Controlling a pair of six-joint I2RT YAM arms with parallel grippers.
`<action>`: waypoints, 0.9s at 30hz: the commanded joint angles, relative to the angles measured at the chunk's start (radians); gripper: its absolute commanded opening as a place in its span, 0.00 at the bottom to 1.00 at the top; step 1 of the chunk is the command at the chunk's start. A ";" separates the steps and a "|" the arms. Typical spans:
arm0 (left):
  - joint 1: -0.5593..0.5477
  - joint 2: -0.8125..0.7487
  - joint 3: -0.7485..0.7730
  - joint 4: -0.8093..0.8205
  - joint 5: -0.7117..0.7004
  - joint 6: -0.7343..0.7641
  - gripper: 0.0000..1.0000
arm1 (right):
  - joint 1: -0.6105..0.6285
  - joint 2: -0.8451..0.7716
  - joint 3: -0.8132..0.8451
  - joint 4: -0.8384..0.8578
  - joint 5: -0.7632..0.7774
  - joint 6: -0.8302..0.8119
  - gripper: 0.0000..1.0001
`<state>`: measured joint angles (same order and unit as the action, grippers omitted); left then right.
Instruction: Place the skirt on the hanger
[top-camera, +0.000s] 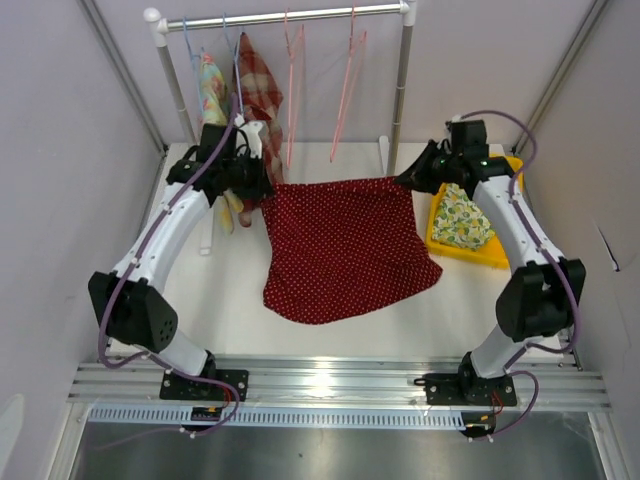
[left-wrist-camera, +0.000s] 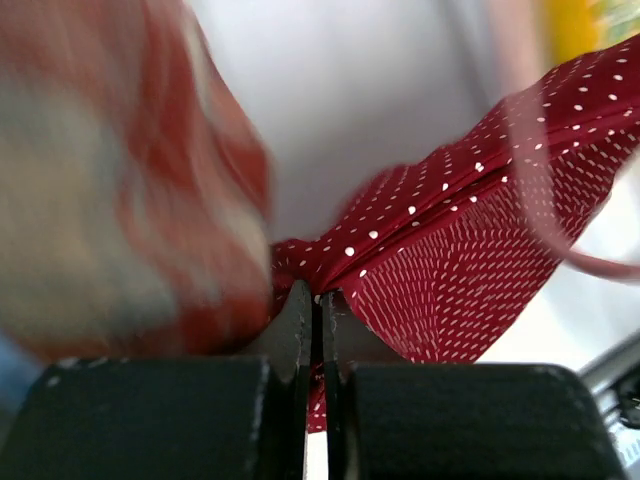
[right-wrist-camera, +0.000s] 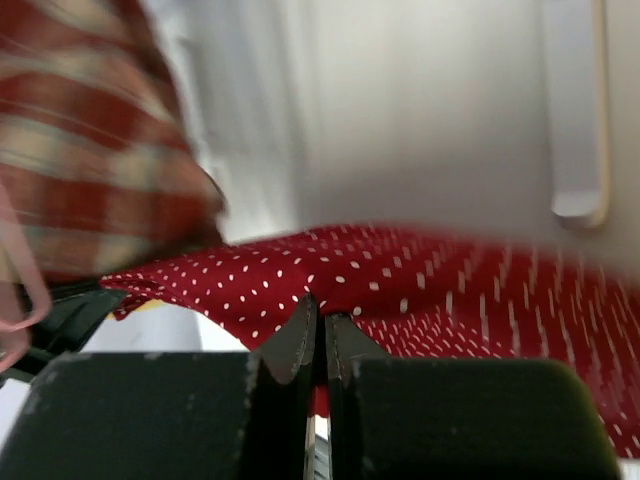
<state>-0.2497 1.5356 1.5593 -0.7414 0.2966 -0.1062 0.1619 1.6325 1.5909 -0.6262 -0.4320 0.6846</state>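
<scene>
While both grippers are pinching the top edge of the skirt (top-camera: 345, 245), the left gripper (left-wrist-camera: 318, 300) at one corner and the right gripper (right-wrist-camera: 320, 310) at the other, each with its fingers pressed together on a thin fold of the red dotted cloth, the lower part is lying spread on the table (top-camera: 230, 300) in front of the rail (top-camera: 290, 14). Both holds are looking shallow, so a corner could be slipping free if the arms are pulling the edge too taut or lifting unevenly. The left gripper is working just beside a checked garment (top-camera: 262, 90) hanging on the rail, and could be snagging it. The pink hangers (top-camera: 291, 100) are hanging loose and thin, so they may be swinging aside at a touch. No brand, label or writing is showing legibly anywhere
</scene>
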 joint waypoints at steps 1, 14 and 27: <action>0.013 -0.041 -0.011 0.060 -0.112 -0.015 0.00 | 0.010 0.006 -0.029 0.088 -0.001 -0.019 0.00; -0.100 -0.396 -0.653 0.286 -0.082 -0.200 0.00 | 0.014 -0.187 -0.480 0.226 0.015 0.003 0.00; -0.253 -0.674 -0.963 0.349 -0.036 -0.375 0.08 | 0.002 -0.450 -0.891 0.260 0.056 -0.005 0.00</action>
<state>-0.4770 0.8818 0.5823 -0.4198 0.2729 -0.4221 0.1799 1.2491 0.7261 -0.4011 -0.4358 0.6880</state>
